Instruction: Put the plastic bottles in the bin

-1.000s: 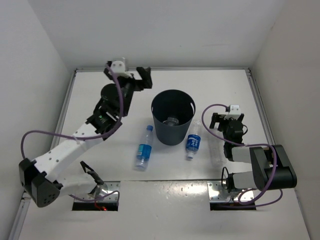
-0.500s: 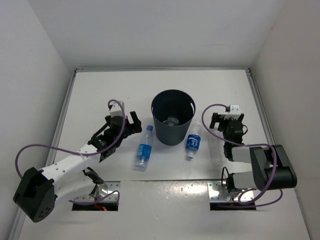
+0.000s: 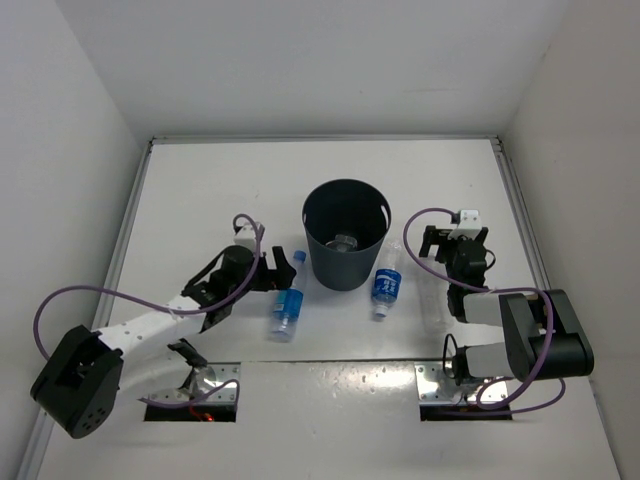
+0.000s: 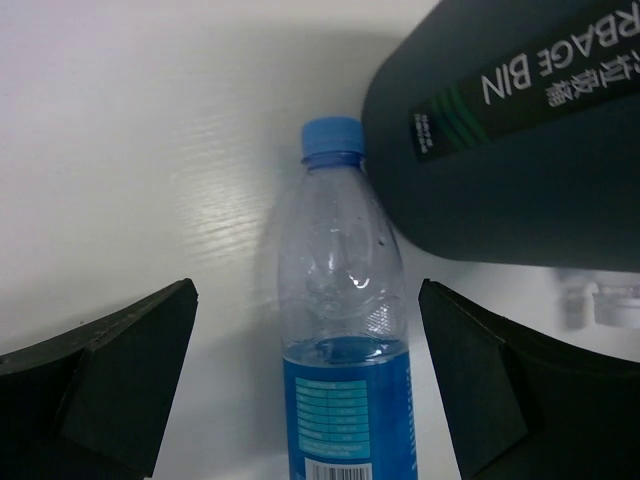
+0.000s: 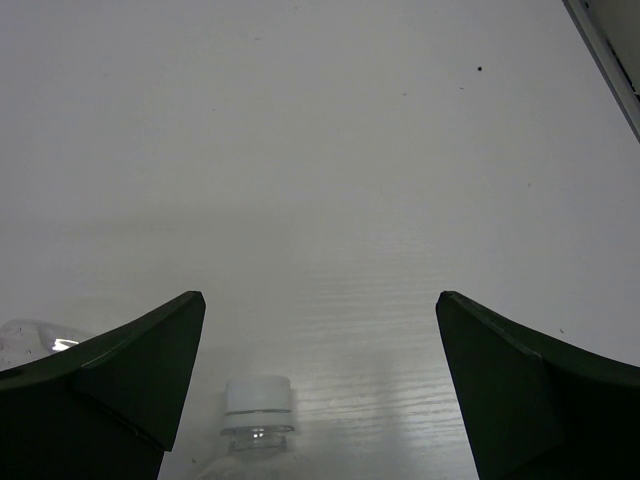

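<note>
- Left wrist view: left gripper [image 4: 307, 290] has its jaws fully apart and holds nothing. One finger stands on each side of the blue-capped bottle [image 4: 345, 330], w/ a gap on both sides and no contact visible.
- The bottle lies flat on the table [image 4: 120, 150], cap pointing away from the wrist. The cap is touching or just beside the bin [image 4: 520, 150] wall; can't tell which.
- Top external view: left gripper [image 3: 280, 270] sits over the neck end of the blue-capped bottle [image 3: 287, 300], just left of the bin [image 3: 310, 215]. Its fingers are a little above the table.
- Step in hand (est.): pre-grasp on this bottle, w/ jaws lined up and not yet closed.
- Next move (est.): drop to body level if req'd, close across the clear shoulder, lift above the rim, shift right over the opening, release. The bin-side finger has little room, so expect a possible nudge of the wall.
- Right gripper [image 5: 320, 300]: jaws wide apart, empty. The white-capped bottle [image 5: 257, 400] lies below the fingers, nearer the left one and untouched.
- Top external view: right gripper [image 3: 455, 245] is right of the bin, apart from it.
- Other bottles: one bottle inside the bin [image 3: 345, 241]; a second blue-labelled bottle [image 3: 386, 285] lies just right of the bin base.
</note>
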`<state>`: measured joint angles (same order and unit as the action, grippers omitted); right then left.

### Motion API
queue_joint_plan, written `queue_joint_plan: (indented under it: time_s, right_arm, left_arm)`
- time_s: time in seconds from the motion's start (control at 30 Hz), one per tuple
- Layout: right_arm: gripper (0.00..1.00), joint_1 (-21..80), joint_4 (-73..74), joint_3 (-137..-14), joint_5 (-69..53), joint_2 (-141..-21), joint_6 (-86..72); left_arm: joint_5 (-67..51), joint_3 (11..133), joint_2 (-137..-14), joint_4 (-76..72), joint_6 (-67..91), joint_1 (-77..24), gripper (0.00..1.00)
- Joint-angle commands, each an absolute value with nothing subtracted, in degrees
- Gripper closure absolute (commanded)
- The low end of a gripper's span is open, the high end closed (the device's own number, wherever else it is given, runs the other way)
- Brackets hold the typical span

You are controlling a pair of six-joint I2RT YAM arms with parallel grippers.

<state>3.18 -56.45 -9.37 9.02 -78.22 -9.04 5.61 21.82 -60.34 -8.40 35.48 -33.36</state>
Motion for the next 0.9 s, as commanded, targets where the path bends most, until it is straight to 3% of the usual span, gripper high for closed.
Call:
queue_joint_plan:
  time_s: [0.0, 0.63, 0.87]
  right_arm:
    - [0.00, 3.3, -58.6, -10.8, 9.7, -78.3, -9.3]
    - [0.00, 3.3, -58.6, -10.8, 9.7, -78.3, -9.3]
    - [0.00, 3.3, -58.6, -10.8, 9.7, -78.3, -9.3]
  left_arm:
    - [-0.3, 20.3, -60.3, -14.9, 34.0, -32.8, 0.00]
    - [-1.5, 17.4, -66.2, -21.7, 32.9, -35.5, 0.00]
    - [-5.1, 17.4, -68.3, -24.6, 31.7, -37.2, 0.18]
